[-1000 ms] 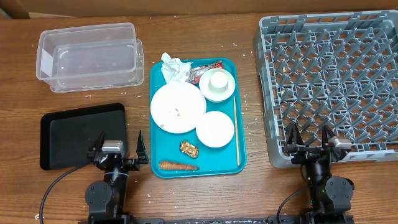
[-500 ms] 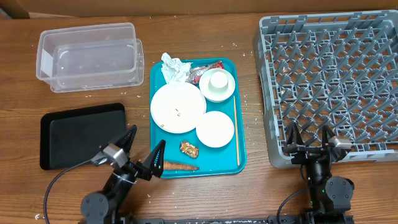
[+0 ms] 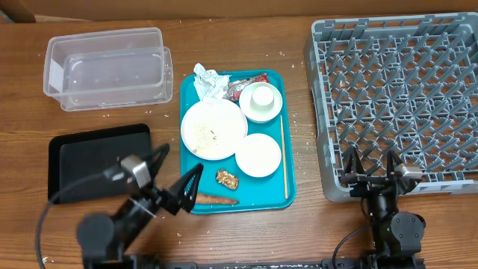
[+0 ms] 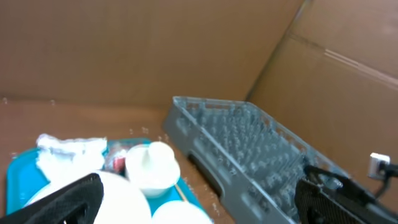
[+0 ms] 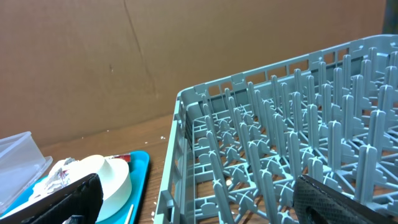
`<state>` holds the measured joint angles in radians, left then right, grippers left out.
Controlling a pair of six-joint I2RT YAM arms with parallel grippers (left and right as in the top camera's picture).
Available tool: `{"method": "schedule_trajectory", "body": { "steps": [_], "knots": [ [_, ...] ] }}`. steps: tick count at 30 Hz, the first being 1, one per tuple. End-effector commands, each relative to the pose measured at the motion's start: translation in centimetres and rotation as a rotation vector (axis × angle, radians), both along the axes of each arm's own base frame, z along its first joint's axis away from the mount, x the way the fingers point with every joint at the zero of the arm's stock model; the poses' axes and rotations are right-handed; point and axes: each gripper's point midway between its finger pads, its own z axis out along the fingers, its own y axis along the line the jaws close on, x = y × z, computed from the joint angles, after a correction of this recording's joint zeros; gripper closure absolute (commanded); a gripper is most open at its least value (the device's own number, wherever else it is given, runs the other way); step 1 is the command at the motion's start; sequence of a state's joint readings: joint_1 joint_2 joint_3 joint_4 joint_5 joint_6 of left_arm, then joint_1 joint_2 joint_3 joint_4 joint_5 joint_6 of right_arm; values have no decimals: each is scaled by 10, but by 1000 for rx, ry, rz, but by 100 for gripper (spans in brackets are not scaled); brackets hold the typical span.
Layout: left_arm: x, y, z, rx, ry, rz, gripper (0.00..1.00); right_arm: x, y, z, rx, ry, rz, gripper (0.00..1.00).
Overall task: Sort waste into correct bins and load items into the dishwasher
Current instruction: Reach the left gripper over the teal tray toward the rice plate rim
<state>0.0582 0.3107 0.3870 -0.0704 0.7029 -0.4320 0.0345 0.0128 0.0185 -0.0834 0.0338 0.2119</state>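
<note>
Bench (image 3: 246,232) of brown wood carries everything, and nothing has been sorted or loaded yet. The grey dish rack (image 3: 396,82) fills the far right and stands empty. The teal tray (image 3: 261,190) sits in the middle, holding all the dishes and waste. The clear tub (image 3: 108,67) is at the far left and the black tray (image 3: 82,161) lies nearer on the left, both empty. The left tool (image 3: 184,157) hangs over the tray's near left corner with its jaws apart and nothing between them, angled toward the tray. The right tool (image 3: 370,154) rests at the rack's near edge, also spread and empty. On the tray, the plate (image 3: 213,128) lies centre-left, the bowl (image 3: 258,155) just right of it, and the cup (image 3: 261,99) beyond. The napkin (image 3: 210,81) and red wrapper (image 3: 243,84) lie along the far edge. The carrot (image 3: 216,199) lies along the near edge with the food lump (image 3: 227,178) just beyond it, and rice grains (image 3: 202,133) speckle the plate. The step in hand looks like picking up the plate, which is close to the left tool. That calls for bringing the jaws over to the plate, clear of the tray's lip, before closing.
</note>
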Motion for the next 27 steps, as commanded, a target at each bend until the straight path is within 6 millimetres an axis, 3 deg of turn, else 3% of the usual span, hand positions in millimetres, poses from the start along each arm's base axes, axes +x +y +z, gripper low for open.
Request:
{"method": "schedule_trajectory", "body": {
  "steps": [1,6,10,13,17,21,24,27],
  "knots": [
    [14,-13,24,107,60,-113,0,0,-1,-2,-4,-2,-9,0],
    [37,-27,31,119,341,-289,0,0,-1,-2,-4,-2,-9,0],
    [54,-40,40,-29,535,-420,0,0,-1,-2,-4,-2,-9,0],
    [67,-48,35,-41,531,-506,0,0,-1,-2,-4,-3,-9,0],
    [84,-57,-1,47,665,-409,0,0,-1,-2,-4,-2,-9,0],
    [98,-49,-47,320,841,-88,0,0,-1,-2,-4,-3,-9,0],
    [103,-41,-57,510,885,93,0,0,-1,-2,-4,-2,-9,0],
    [115,-57,-54,588,843,98,0,0,-1,-2,-4,-3,-9,0]
  ]
}}
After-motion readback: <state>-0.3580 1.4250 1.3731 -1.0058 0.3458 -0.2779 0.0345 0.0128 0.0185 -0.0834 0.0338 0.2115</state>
